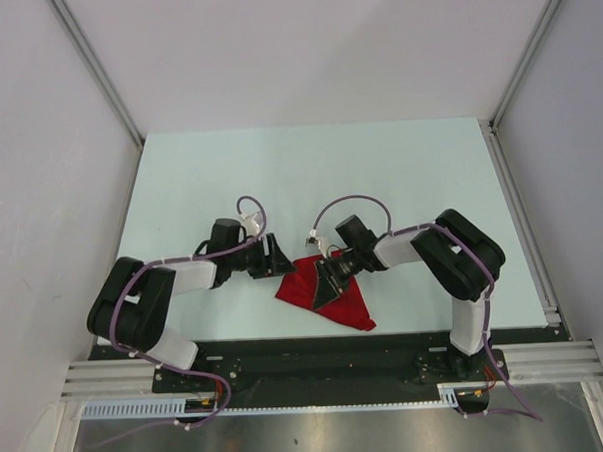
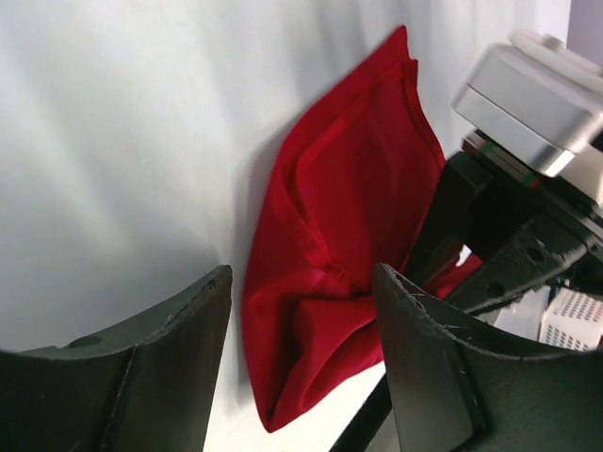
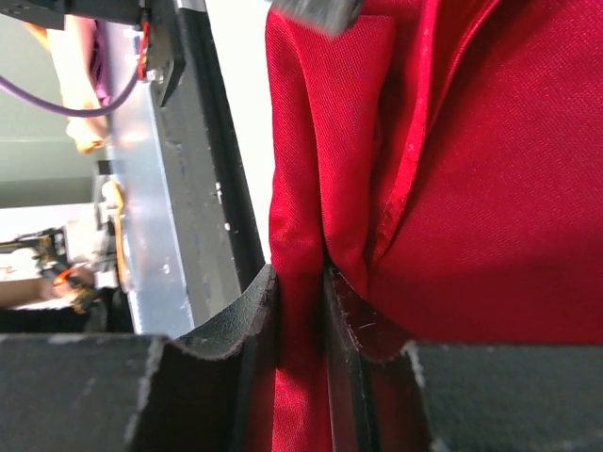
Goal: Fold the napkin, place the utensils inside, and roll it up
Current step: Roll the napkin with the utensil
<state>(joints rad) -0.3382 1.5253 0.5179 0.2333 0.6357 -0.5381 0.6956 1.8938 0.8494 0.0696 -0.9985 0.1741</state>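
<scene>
**Well, the napkin is only partly folded**

I see the red napkin [image 1: 322, 293] lying bunched on the table [image 1: 279, 167], near the front edge, between my two arms. My right gripper [image 3: 300, 282] is pinched tight on a ridge of the cloth. My left gripper [image 2: 301, 273] hangs just beside the napkin's left side, jaws apart, gripping nothing. The cloth looks doubled over, but not neat. I can't see any utensils. I think putting them in and rolling are both left.

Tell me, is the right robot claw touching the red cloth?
Touching. The right wrist view shows the right gripper pinching a fold of the napkin tight between its jaws, with no gap on either side.
</scene>
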